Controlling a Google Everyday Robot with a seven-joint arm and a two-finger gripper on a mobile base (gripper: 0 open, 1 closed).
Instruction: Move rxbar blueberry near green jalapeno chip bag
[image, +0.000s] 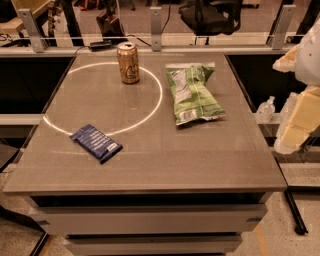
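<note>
The rxbar blueberry (96, 143), a flat dark navy bar with pale print, lies at an angle near the front left of the table. The green jalapeno chip bag (192, 94), crinkled light green with a white label panel, lies flat at the back right of the table. The two are well apart. My gripper (296, 125) shows as pale arm parts at the right edge of the view. It is off the table's right side, far from the bar and holding nothing that I can see.
A gold-tan drink can (128, 62) stands upright at the back of the table (165, 160), left of the bag. A bright ring of light lies on the tabletop. A small clear bottle (266, 109) sits beyond the right edge. A railing runs behind.
</note>
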